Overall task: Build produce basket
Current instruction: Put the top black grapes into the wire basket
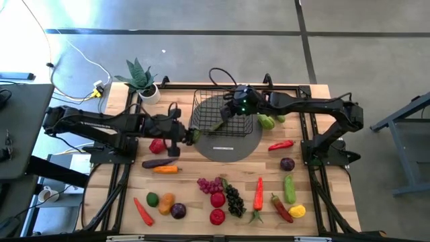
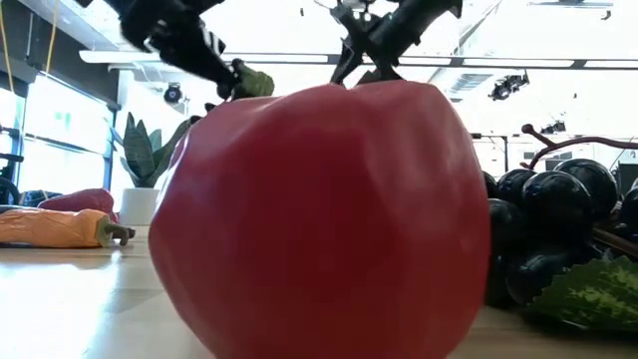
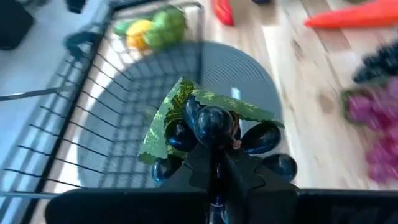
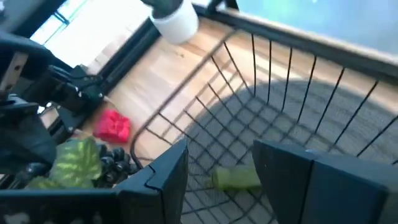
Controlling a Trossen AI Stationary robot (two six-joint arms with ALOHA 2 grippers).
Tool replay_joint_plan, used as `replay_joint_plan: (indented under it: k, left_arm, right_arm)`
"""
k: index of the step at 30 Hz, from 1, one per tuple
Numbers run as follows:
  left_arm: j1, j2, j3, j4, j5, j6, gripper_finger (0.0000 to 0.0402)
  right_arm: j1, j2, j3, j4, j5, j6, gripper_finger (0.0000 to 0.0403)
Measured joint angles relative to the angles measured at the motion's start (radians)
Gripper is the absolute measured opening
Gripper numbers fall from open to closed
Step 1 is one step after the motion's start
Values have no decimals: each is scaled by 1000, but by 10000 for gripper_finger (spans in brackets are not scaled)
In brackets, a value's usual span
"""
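Observation:
The black wire basket (image 1: 201,101) stands on a grey round disc (image 1: 232,149) at the table's far middle. My left gripper (image 1: 190,135) hovers at the basket's left rim, shut on a bunch of dark grapes with a green leaf (image 3: 211,124); the right wrist view shows that bunch (image 4: 81,163) too. My right gripper (image 4: 221,171) is open above the basket floor (image 4: 280,68). A small green vegetable (image 4: 237,179) lies on the basket's wire floor below its fingers, untouched. Loose produce covers the table's near half. My left gripper pinches the dark grape bunch between its two fingers, at the grapes on the bunch's near side (image 3: 214,134). The fingers themselves hide the exact spot. The bunch is lifted clear of the table, with its leaf (image 3: 171,109) spread toward the basket (image 3: 93,87).
A potted plant (image 1: 141,79) stands at the far left corner. A red pepper (image 1: 157,145), an aubergine (image 1: 160,163) and an orange pepper lie under the left arm. Green pieces (image 1: 269,122) sit right of the basket. A big red apple (image 2: 319,219) fills the low view.

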Motion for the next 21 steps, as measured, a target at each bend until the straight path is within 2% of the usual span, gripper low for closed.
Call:
replay_joint_plan:
  k: [10, 15, 21]
  left_arm:
    - [138, 0, 98, 87, -10, -3, 3]
    - [227, 31, 103, 163, -7, -15, 3]
    - [308, 109, 102, 229, 90, -104, 3]
  right_arm:
    - [32, 0, 146, -169, 111, -13, 163]
    - [59, 0, 188, -239, 185, 65, 163]
    - [95, 0, 204, -265, 226, 145, 163]
